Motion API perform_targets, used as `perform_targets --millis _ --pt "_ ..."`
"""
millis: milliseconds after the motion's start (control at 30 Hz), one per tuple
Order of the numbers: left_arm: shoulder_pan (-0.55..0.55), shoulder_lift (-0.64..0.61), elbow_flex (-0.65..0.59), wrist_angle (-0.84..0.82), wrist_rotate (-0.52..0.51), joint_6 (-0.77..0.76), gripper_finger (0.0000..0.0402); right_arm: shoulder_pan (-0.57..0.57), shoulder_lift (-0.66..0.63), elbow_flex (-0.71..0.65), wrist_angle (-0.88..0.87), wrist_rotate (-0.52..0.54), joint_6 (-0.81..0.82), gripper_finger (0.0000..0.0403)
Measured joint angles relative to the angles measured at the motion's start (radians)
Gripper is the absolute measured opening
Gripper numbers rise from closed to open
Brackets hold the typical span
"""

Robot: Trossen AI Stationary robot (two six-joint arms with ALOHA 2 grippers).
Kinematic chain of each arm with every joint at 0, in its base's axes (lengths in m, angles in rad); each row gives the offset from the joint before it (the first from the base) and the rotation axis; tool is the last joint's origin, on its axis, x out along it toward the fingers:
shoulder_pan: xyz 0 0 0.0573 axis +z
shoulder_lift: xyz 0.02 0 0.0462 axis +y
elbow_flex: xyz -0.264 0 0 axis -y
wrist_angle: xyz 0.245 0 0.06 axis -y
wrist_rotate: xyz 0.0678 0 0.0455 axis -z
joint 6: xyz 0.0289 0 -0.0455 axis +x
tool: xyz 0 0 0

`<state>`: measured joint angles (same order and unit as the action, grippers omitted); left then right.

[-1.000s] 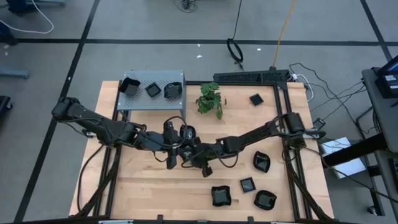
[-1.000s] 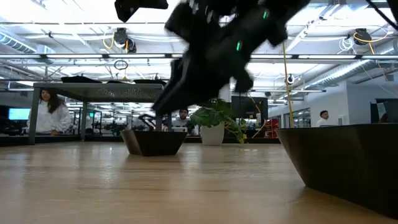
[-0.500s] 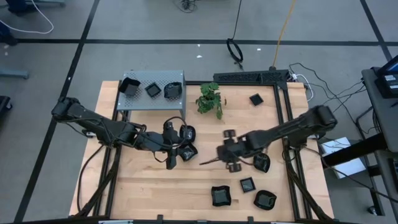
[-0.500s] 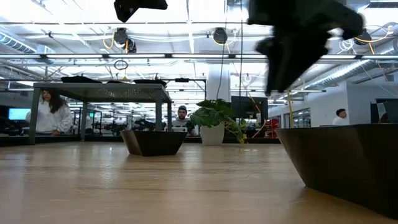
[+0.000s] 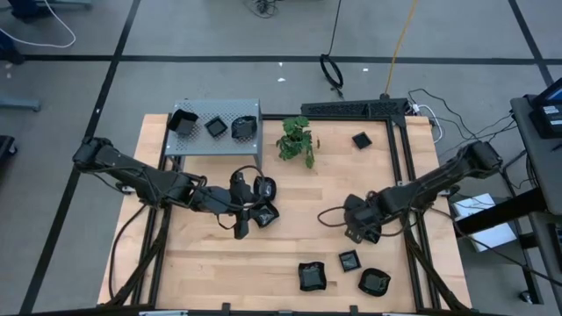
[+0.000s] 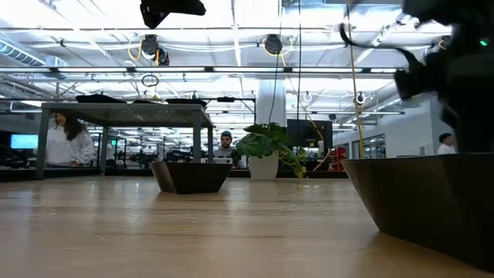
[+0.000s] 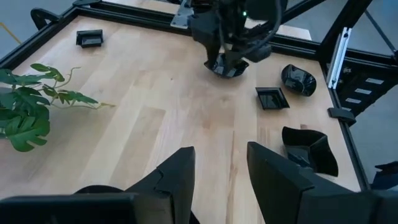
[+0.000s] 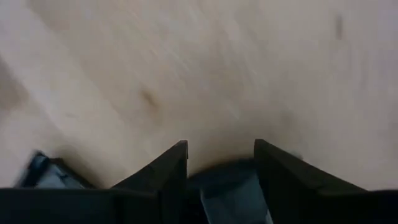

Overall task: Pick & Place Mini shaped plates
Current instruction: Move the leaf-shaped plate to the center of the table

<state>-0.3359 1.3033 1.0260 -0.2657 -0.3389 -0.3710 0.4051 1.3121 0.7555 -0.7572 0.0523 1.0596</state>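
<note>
Overhead, the table point(image 5: 202, 263) reads like a clock face with 12 at its far edge. The grey perforated box point(image 5: 230, 112) at 11 carries 3 black mini plates point(image 5: 216, 126), the plant point(image 5: 297, 140) stands at 12, and a lone small plate point(image 5: 361, 140) lies at 1. A cluster of 3 plates point(image 5: 312, 276) sits at 5.

The right gripper point(image 5: 363, 225) is at 4, and from above its body covers most of what lies beneath it. The left wrist view looks across the table and shows this better: the gripper is low over a dark wavy-rimmed plate point(image 7: 227, 67), which sits on the wood directly under its fingers. The right wrist view adds the close detail. Both fingers stand wide apart, with that plate's dark rim between them near their base and blurred wood beyond. Whether either finger touches the rim cannot be told, and the plate does not look clamped.

The left gripper point(image 5: 248, 211) hovers just left of the table's centre. Its fingers point(image 7: 177, 177) are parted, with bare wood showing through the gap and nothing visible between them.

Only the low view shows the room behind the table, where a seated person point(image 6: 65, 140) is at the left. It also shows two plates point(image 6: 191, 176) side-on.
</note>
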Motion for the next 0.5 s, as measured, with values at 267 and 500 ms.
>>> perform_targets --millis 267,500 --pt "0.001 0.0 0.0 -0.001 0.0 0.01 0.015 0.022 0.0 -0.052 0.009 -0.001 0.083 0.0173" --pt "0.001 0.0 0.0 0.0 0.0 0.009 0.015 0.02 0.0 -0.053 0.004 0.026 0.023 0.0173"
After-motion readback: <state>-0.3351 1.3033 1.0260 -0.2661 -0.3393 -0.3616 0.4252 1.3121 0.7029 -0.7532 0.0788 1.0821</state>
